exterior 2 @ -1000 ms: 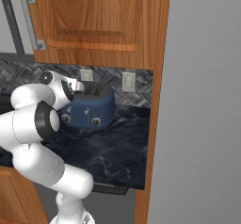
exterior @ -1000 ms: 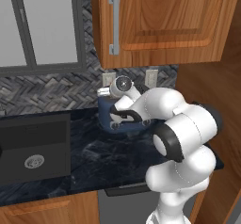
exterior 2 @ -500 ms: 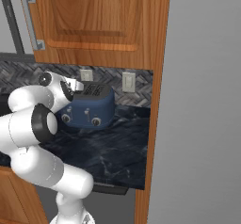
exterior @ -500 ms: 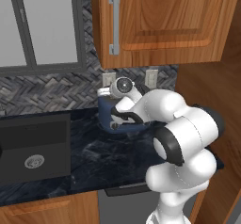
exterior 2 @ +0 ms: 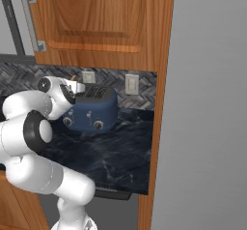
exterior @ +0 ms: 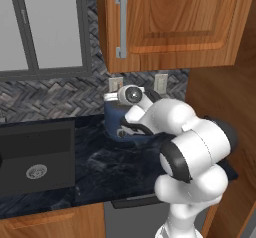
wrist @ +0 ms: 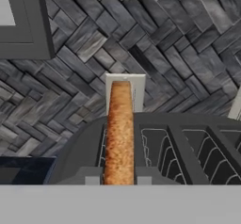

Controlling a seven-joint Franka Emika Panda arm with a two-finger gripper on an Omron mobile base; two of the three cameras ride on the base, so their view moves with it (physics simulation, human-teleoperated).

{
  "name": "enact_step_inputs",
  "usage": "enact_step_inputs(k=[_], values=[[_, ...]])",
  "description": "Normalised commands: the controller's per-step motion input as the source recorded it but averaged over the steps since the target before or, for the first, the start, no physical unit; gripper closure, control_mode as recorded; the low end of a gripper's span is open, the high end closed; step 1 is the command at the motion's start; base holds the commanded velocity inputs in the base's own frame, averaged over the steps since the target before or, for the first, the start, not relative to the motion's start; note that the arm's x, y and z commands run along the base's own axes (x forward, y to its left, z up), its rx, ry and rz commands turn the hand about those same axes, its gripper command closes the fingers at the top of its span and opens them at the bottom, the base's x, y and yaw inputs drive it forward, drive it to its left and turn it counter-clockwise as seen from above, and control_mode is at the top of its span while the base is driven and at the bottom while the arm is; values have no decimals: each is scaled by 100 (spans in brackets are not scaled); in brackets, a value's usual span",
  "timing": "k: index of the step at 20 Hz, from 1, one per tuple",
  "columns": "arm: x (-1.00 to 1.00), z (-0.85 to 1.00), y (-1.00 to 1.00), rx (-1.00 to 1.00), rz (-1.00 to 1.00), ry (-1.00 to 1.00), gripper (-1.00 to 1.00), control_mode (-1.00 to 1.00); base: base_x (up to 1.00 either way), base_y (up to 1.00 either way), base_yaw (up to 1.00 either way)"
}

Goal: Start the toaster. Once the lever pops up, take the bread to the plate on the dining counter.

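A black marbled surface (exterior 2: 120,151) runs below the cabinets. The toaster (exterior 2: 91,112) stands on it near the back edge; a sink (exterior: 35,154) is set in toward its left end.

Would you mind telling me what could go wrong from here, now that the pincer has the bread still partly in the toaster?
1. The pincer grips the bread by one thin edge, so the slice could slip or crumble during the carry.
2. The bread is still partly in a toaster slot; a sideways move before lifting clear might snag it on the slot wires.
3. The wall outlet and backsplash sit right behind, so swinging that way risks a bump.
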Motion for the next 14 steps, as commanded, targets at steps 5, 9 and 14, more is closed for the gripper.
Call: enact_step_inputs(k=[5, 9, 14], values=[[-4, 30, 0, 0, 0, -2, 100, -100, 0, 0, 0], [0, 31, 0, 0, 0, 0, 100, -100, 0, 0, 0], [-1, 37, 0, 0, 0, 0, 100, -100, 0, 0, 0]])
